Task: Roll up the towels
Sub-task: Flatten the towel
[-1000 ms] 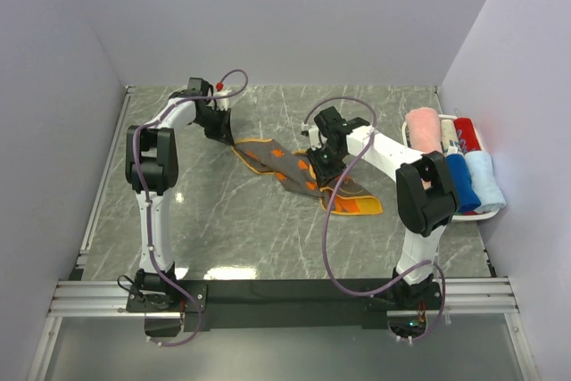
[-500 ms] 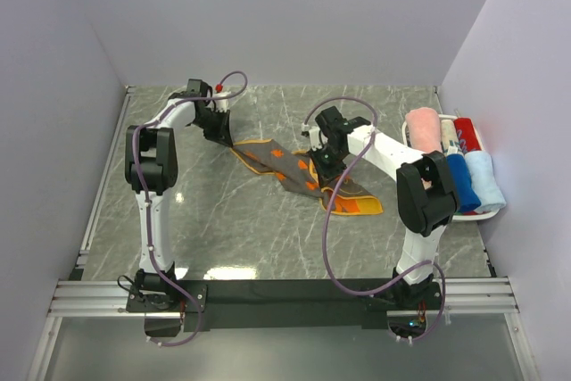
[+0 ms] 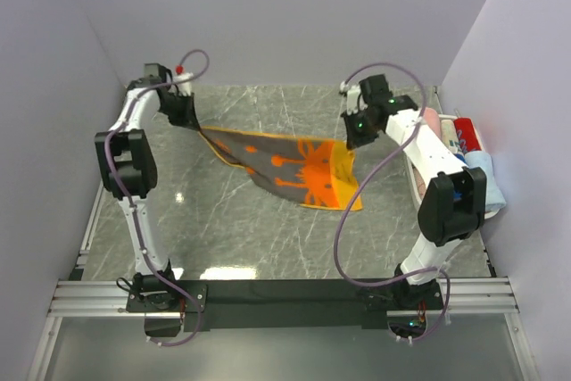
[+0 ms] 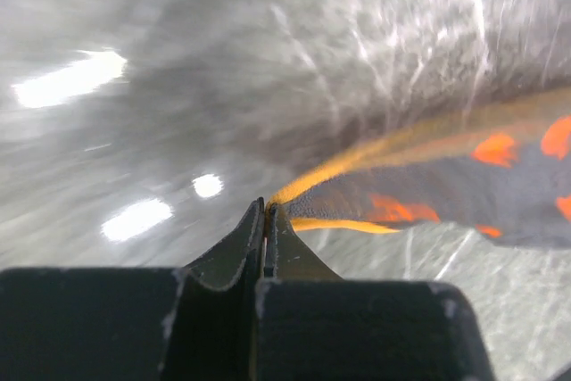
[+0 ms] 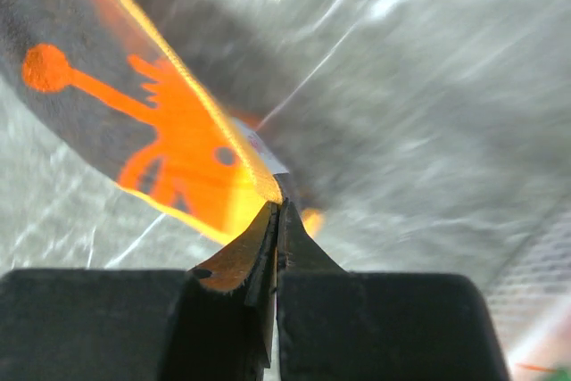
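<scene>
A grey-and-orange towel with an orange cartoon hangs stretched above the marble table between both arms. My left gripper is shut on its far left corner, whose orange hem runs out of the closed tips. My right gripper is shut on the far right corner, and the orange print spreads left from its tips. The towel's near edge sags toward the table. Rolled towels, pink, red, blue and pale blue, lie at the right.
A white basket at the right edge holds the rolled towels, partly behind my right arm. Walls close in the table on the left, back and right. A purple cable loops down from the right arm over the table.
Both grippers rose and moved apart toward the back corners, pulling the crumpled towel off the table and spreading it flat between them. The right gripper closed on its corner.
</scene>
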Robot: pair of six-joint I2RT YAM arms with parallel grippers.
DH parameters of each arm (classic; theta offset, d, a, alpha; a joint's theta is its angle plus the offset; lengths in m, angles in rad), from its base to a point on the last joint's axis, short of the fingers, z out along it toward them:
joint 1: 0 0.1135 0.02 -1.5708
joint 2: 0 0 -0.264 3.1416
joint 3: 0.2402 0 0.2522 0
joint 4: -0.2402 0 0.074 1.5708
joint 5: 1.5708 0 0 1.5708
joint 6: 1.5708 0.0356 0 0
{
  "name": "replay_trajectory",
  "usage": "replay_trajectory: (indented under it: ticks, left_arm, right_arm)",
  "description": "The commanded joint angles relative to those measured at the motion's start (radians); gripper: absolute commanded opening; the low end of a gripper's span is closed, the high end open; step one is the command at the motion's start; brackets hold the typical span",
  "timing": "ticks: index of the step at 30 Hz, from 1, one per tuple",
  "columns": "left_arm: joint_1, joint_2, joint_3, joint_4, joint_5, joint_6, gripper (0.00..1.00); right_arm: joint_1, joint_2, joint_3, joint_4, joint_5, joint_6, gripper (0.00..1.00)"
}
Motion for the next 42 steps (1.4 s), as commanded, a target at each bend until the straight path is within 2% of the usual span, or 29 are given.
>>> replay_trajectory:
  ticks: [1, 5, 9, 15, 21, 25, 28, 33, 38, 42]
  left_arm:
    - [0.001, -0.141, 0.088, -0.035, -0.018, 0.079, 0.0]
    - [0.002, -0.228, 0.108, -0.055, -0.044, 0.128, 0.0]
    - [0.023, -0.369, 0.04, -0.014, -0.073, 0.124, 0.0]
    - [0.071, -0.641, -0.162, 0.003, -0.087, 0.128, 0.0]
    - [0.082, -0.981, -0.501, 0.019, -0.106, 0.165, 0.0]
    - [0.085, -1.193, -0.604, -0.022, -0.119, 0.184, 0.0]
    - [0.083, -1.248, -0.641, -0.043, -0.162, 0.197, 0.0]
    - [0.082, -1.174, -0.699, 0.022, -0.172, 0.193, 0.0]
    - [0.083, -0.944, -0.693, 0.129, -0.175, 0.184, 0.0]
    - [0.074, -0.723, -0.617, 0.21, -0.204, 0.178, 0.0]
  right_arm:
    - [-0.03, -0.041, 0.104, 0.008, 0.023, -0.063, 0.0]
    - [-0.061, -0.08, 0.164, 0.044, 0.044, -0.109, 0.0]
    - [-0.102, -0.133, 0.181, 0.064, 0.054, -0.134, 0.0]
    - [-0.122, -0.365, 0.008, 0.096, 0.009, -0.172, 0.0]
    - [-0.124, -0.648, -0.226, 0.099, 0.003, -0.18, 0.0]
    - [-0.125, -0.791, -0.284, 0.032, -0.029, -0.195, 0.0]
    - [-0.128, -0.824, -0.301, 0.002, -0.042, -0.205, 0.0]
    - [-0.125, -0.717, -0.318, 0.06, -0.035, -0.205, 0.0]
    - [-0.122, -0.405, -0.215, 0.117, -0.08, -0.179, 0.0]
    - [-0.121, -0.135, -0.08, 0.143, -0.111, -0.116, 0.0]
